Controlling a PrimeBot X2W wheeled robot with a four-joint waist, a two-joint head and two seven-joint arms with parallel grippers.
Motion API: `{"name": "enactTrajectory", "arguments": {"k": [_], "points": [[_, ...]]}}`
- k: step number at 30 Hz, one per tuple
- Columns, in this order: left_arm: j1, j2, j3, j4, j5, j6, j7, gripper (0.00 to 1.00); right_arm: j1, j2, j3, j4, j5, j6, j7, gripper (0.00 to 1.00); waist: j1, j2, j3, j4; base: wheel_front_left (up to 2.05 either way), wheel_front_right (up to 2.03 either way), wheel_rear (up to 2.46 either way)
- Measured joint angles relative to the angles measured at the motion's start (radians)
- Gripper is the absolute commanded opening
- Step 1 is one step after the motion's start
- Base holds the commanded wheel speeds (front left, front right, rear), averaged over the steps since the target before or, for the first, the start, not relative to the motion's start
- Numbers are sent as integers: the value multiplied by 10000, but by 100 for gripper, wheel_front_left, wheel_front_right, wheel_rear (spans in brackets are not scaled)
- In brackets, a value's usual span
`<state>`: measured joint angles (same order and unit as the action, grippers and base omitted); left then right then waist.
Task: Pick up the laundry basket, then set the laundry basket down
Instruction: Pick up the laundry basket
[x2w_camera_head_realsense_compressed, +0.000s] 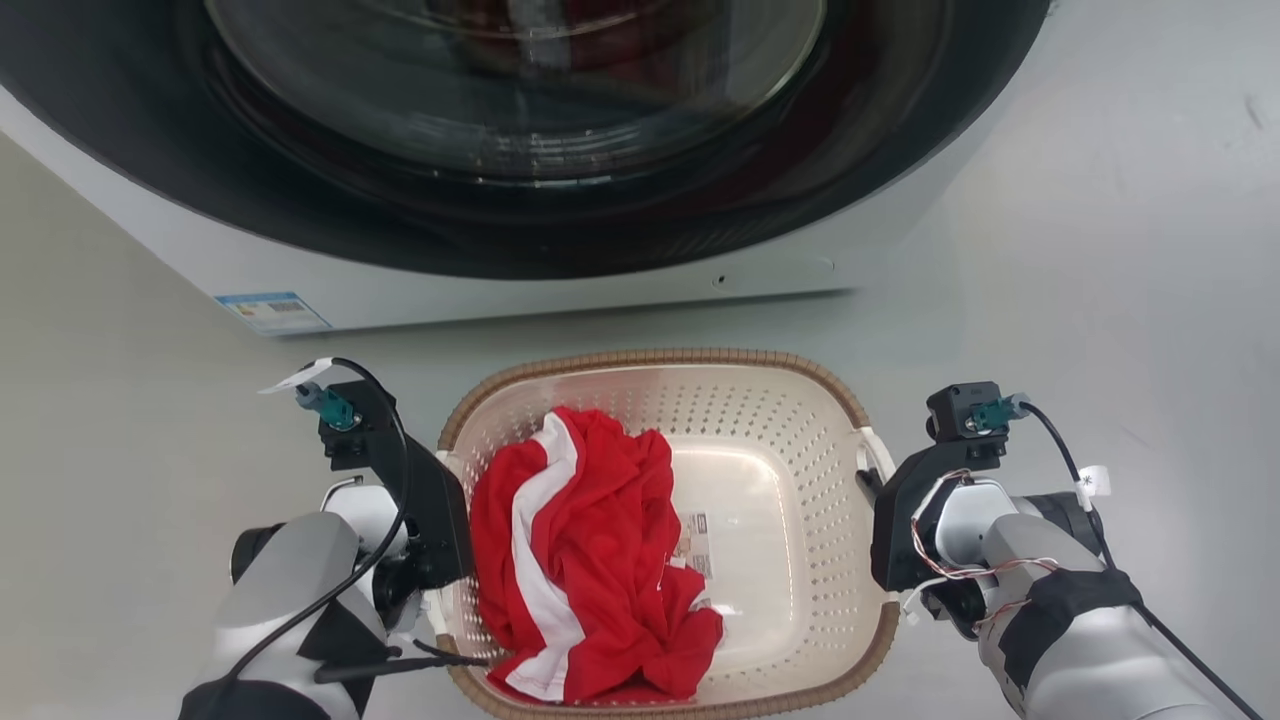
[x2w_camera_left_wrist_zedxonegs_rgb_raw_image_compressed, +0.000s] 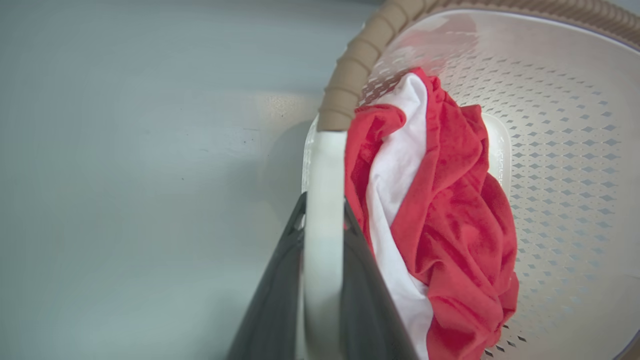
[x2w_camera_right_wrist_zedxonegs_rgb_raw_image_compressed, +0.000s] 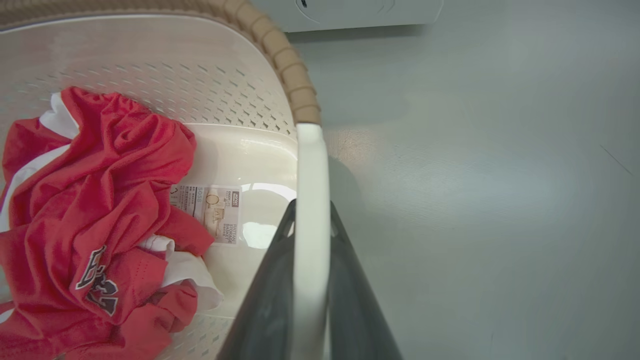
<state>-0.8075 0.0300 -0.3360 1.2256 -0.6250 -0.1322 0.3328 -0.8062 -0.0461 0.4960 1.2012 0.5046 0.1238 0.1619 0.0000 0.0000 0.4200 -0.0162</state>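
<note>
The cream perforated laundry basket (x2w_camera_head_realsense_compressed: 650, 357) with a brown woven-look rim sits low in the head view, in front of the washing machine. A red and white garment (x2w_camera_head_realsense_compressed: 590, 560) lies in its left half. My left gripper (x2w_camera_head_realsense_compressed: 445, 505) is shut on the basket's white left handle (x2w_camera_left_wrist_zedxonegs_rgb_raw_image_compressed: 324, 165), one dark finger on each side of it. My right gripper (x2w_camera_head_realsense_compressed: 882, 500) is shut on the white right handle (x2w_camera_right_wrist_zedxonegs_rgb_raw_image_compressed: 311, 165) in the same way. The brown rim (x2w_camera_left_wrist_zedxonegs_rgb_raw_image_compressed: 350, 75) (x2w_camera_right_wrist_zedxonegs_rgb_raw_image_compressed: 295, 80) runs on from each handle. Whether the basket rests on the floor cannot be told.
The washing machine (x2w_camera_head_realsense_compressed: 560, 290) with its dark round door stands just beyond the basket. Pale grey floor (x2w_camera_head_realsense_compressed: 1100, 250) lies open to the left and right. A paper label (x2w_camera_right_wrist_zedxonegs_rgb_raw_image_compressed: 215, 212) lies on the basket's bottom.
</note>
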Motion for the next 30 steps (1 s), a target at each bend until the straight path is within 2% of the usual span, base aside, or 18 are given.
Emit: {"name": "enactTrajectory", "arguments": {"k": [8,12,30], "points": [[292,23,-8,111,-441,0,721,0,244,4,307,-4,299,10,583,0,-1,0,-1039,19,0,0,0],[709,71,-12,207,-709,0,1448,0,386,4,731,-17,702,10,1315,0,-1,0,-2228,36,0,0,0],[857,209,48,353,-1298,2,2487,0,581,4,955,-44,1797,8,2617,0,0,0,-3682,13,0,0,0]]}}
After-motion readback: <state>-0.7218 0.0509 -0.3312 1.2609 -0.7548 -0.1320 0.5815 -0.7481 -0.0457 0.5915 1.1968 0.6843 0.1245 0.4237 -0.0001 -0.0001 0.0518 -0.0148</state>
